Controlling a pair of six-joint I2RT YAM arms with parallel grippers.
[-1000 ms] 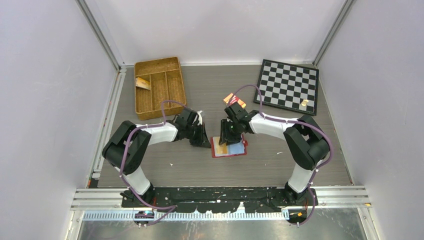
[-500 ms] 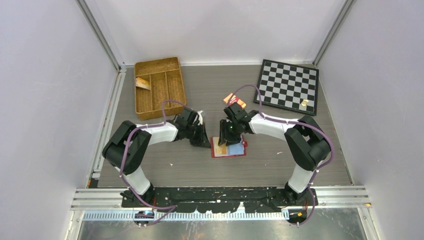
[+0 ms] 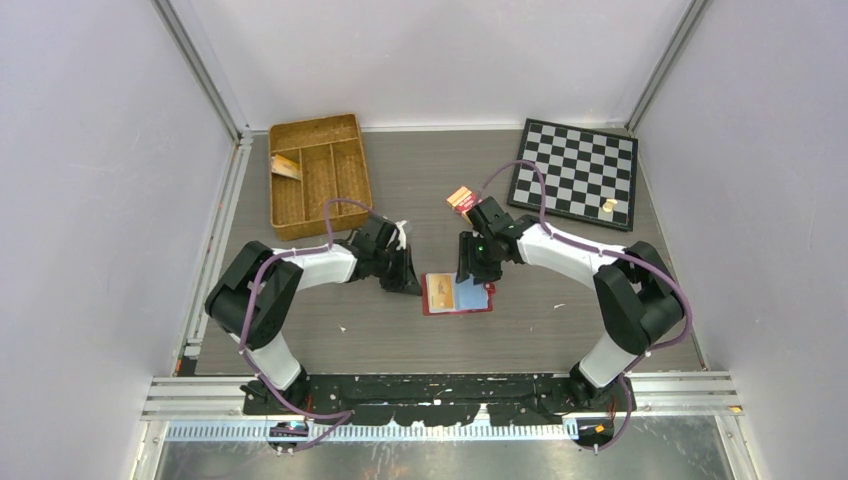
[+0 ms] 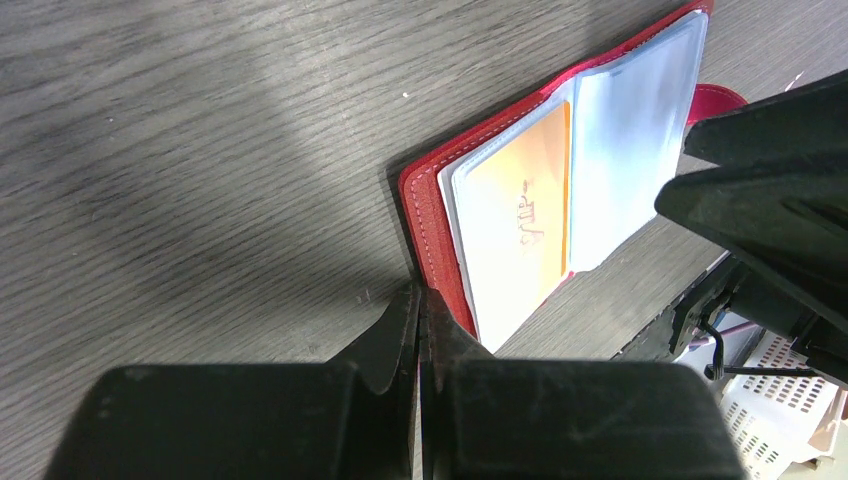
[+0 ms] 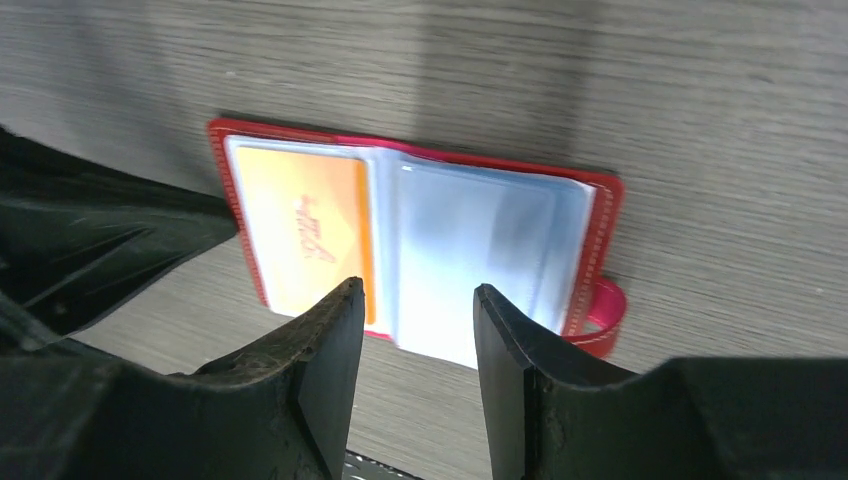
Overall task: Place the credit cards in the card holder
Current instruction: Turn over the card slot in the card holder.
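One card holder (image 5: 410, 240), open — just beyond right gripper (image 5: 415, 290)

ok colours only: the card holder (image 4: 422, 220) is bright red with pale stitching along the edge, and its snap tab (image 5: 605, 310) is more pinkish red. The sleeves (image 5: 480, 250) inside are clear with a bluish tint. The card (image 5: 300, 225) in one of them is orange-yellow with small reddish squiggly writing. The table (image 3: 560, 330) is grey-brown woodgrain, the wicker tray (image 3: 335, 190) golden tan weave, the chessboard (image 3: 575, 172) black and silvery-white checks. The little pack (image 3: 461, 198) is banded orange and red. The left gripper (image 4: 420, 305) and right gripper (image 5: 412, 300) are plain black, the cables (image 3: 345, 205) purple
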